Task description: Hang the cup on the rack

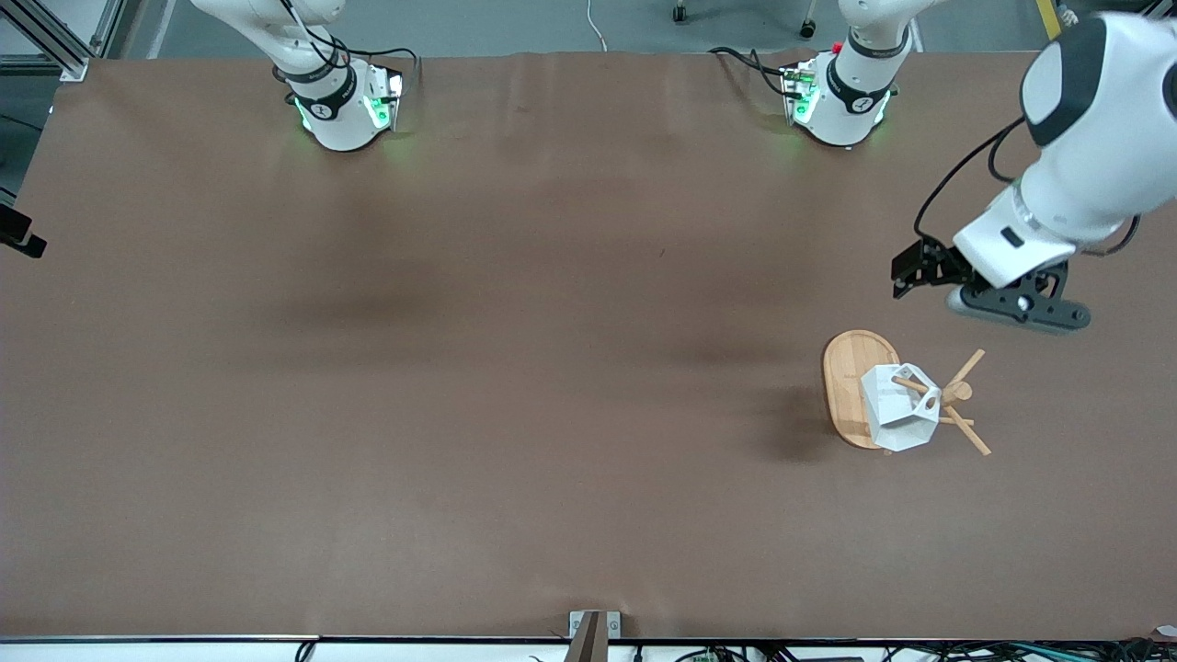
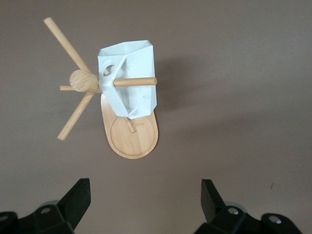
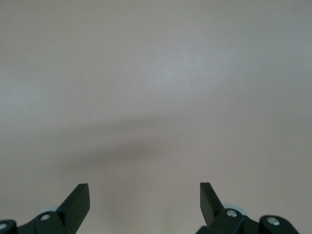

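The white faceted cup (image 1: 899, 407) hangs on a peg of the bamboo rack (image 1: 851, 368), with the peg through the hole in its tab handle. The rack stands toward the left arm's end of the table. In the left wrist view the cup (image 2: 134, 73) hangs over the rack's oval base (image 2: 134, 141). My left gripper (image 1: 1016, 308) is open and empty over bare table beside the rack; its fingers also show in the left wrist view (image 2: 146, 195). My right gripper (image 3: 145, 195) is open and empty over bare table, and only the tip of its hand shows at the left edge of the front view.
The brown table (image 1: 515, 368) spreads wide around the rack. Other rack pegs (image 1: 970, 363) stick out from the post toward the left arm's end. A small metal bracket (image 1: 593, 625) sits at the table edge nearest the front camera.
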